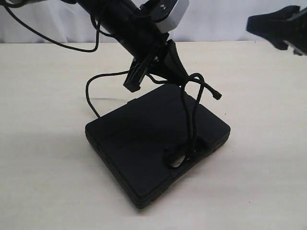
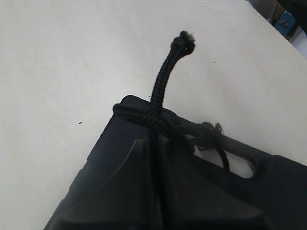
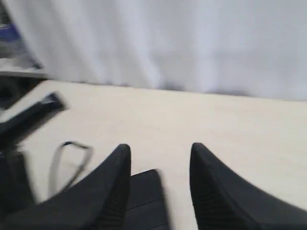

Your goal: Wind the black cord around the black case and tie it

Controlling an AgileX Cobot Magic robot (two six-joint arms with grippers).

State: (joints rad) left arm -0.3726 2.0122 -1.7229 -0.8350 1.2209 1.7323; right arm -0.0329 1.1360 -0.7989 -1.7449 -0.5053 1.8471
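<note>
The black case [image 1: 144, 153] lies flat on the table, its handle slot [image 1: 178, 159] towards the front right. The black cord [image 1: 188, 112] rises from that slot over the lid to my left gripper [image 1: 183, 79], which is shut on it above the case's far edge. The cord's short free end [image 1: 217, 95] sticks out to the right. Another stretch of the cord curves round the case's back left [image 1: 88, 96]. In the left wrist view the cord [image 2: 160, 86] stands up from the shut gripper [image 2: 156, 143]. My right gripper [image 1: 255, 24] hangs open and high at the far right, empty [image 3: 158, 149].
The pale table [image 1: 48, 182] lies around the case on all sides. A white curtain [image 3: 168, 38] hangs behind the table. The left arm [image 1: 120, 19] leans in from the top over the case's back edge, with thin robot cables [image 1: 57, 44] trailing behind it.
</note>
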